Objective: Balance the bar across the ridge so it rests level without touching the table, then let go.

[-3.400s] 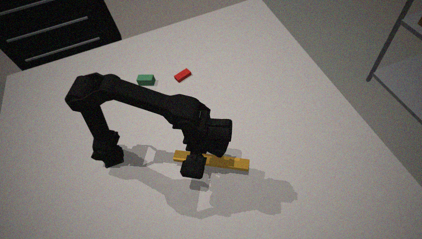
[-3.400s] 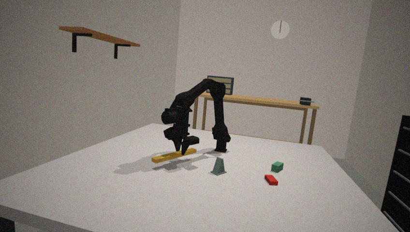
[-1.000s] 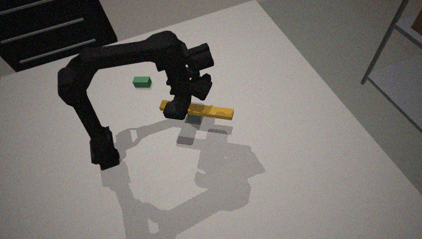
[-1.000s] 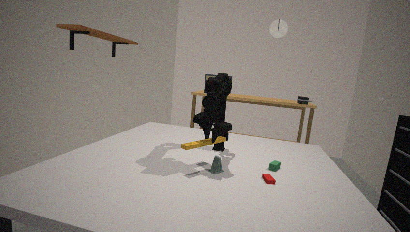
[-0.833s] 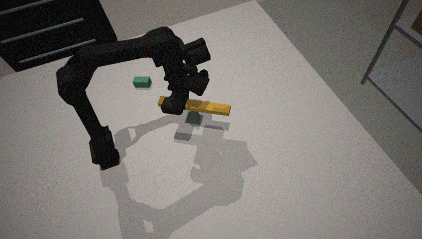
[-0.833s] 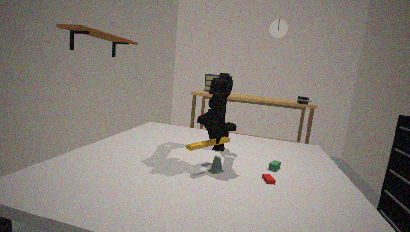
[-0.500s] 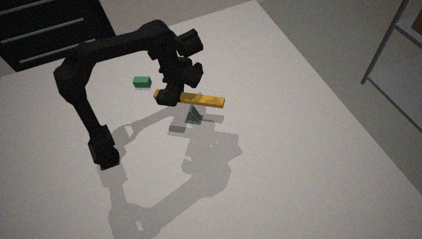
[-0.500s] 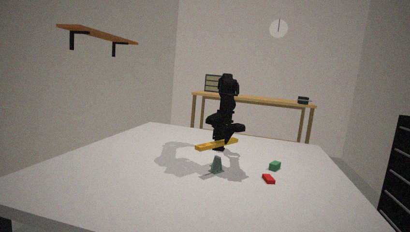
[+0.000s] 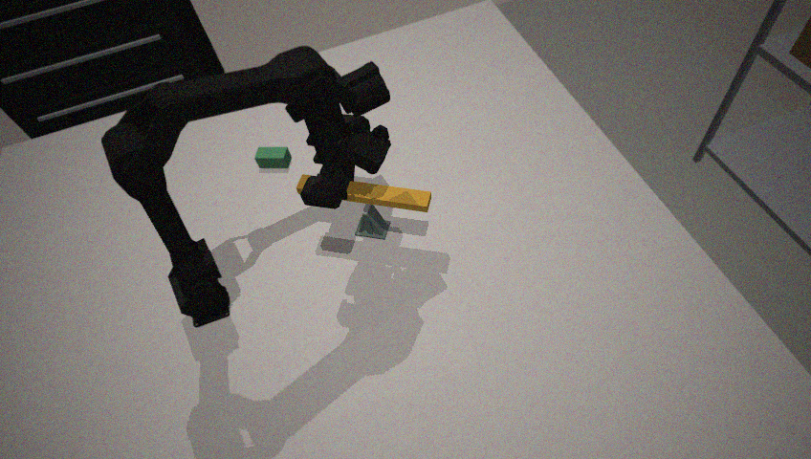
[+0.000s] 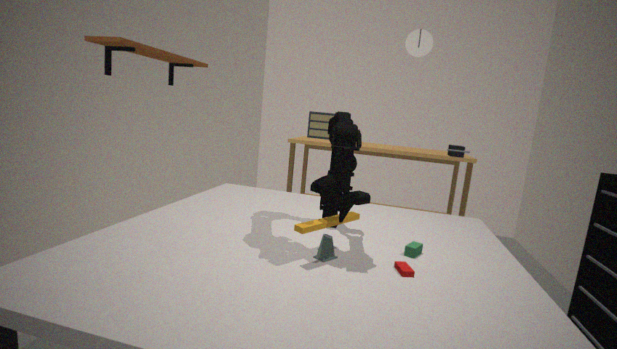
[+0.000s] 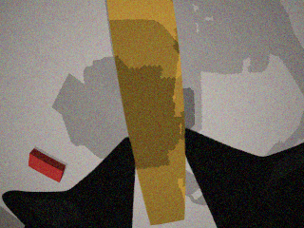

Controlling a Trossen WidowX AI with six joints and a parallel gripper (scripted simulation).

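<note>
Evidently, the claw (image 9: 334, 190) (image 10: 335, 221) (image 11: 156, 139) stands partly open, its fingers pinching the yellow bar (image 9: 392, 195) (image 10: 312, 225) (image 11: 149, 95) from both sides.

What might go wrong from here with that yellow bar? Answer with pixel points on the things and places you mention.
The gripper (image 9: 327, 190) (image 10: 337, 221) (image 11: 156, 139) holds the yellow bar (image 9: 398, 196) (image 10: 313, 224) (image 11: 149, 104) away from its middle, so its longer side might tip down once released. The grey-green ridge (image 9: 372, 223) (image 10: 326, 249) has a narrow top, so a slightly off-centre placement could let the bar slide off. The bar hangs above the ridge, so coming down too hard or askew might knock the ridge over.
</note>
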